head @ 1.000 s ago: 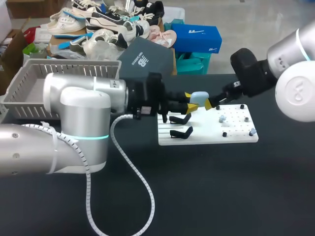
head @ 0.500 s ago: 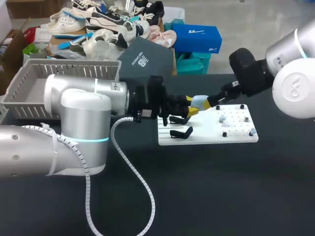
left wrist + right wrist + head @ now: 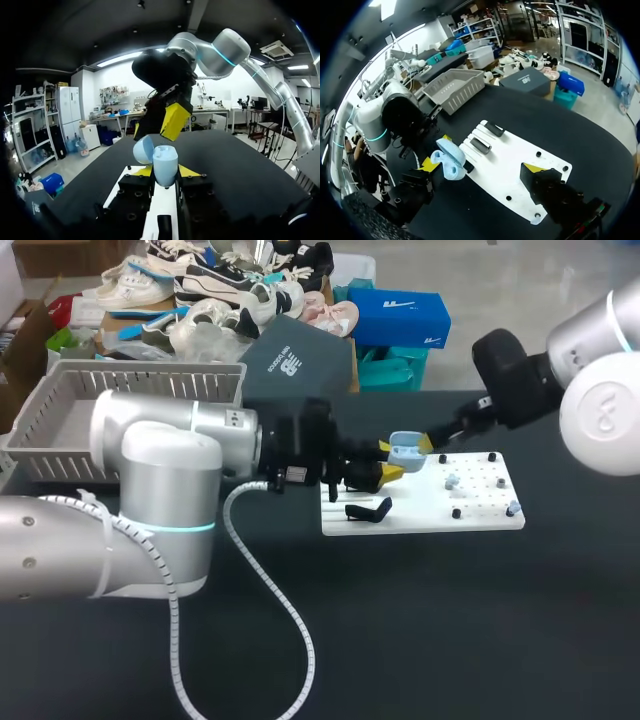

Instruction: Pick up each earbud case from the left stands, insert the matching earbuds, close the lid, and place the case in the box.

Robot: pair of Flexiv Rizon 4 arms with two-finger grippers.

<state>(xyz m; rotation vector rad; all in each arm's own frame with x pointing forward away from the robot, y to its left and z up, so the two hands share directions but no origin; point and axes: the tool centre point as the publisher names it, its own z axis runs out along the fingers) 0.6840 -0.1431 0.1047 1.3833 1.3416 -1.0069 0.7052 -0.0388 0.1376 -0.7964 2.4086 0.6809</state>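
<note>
My left tool (image 3: 165, 172): clamped on the earbud case (image 3: 164, 164), a yellow tip on each side.
Earbud case: pale blue, lid (image 3: 143, 149) swung open, held up off the desk (image 3: 450, 620).
My right tool (image 3: 156, 126): just beyond the case, fingers parted, nothing that I can see between them.
White board (image 3: 480, 515): flat on the desk below the case, carrying black stands (image 3: 368, 510).
Grey basket (image 3: 150, 370): far left corner.

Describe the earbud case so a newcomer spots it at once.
Find the white board on the black table. Over its left end, the left gripper holds the case. It is pale blue and rounded, lid open, unlike the black stands below.
</note>
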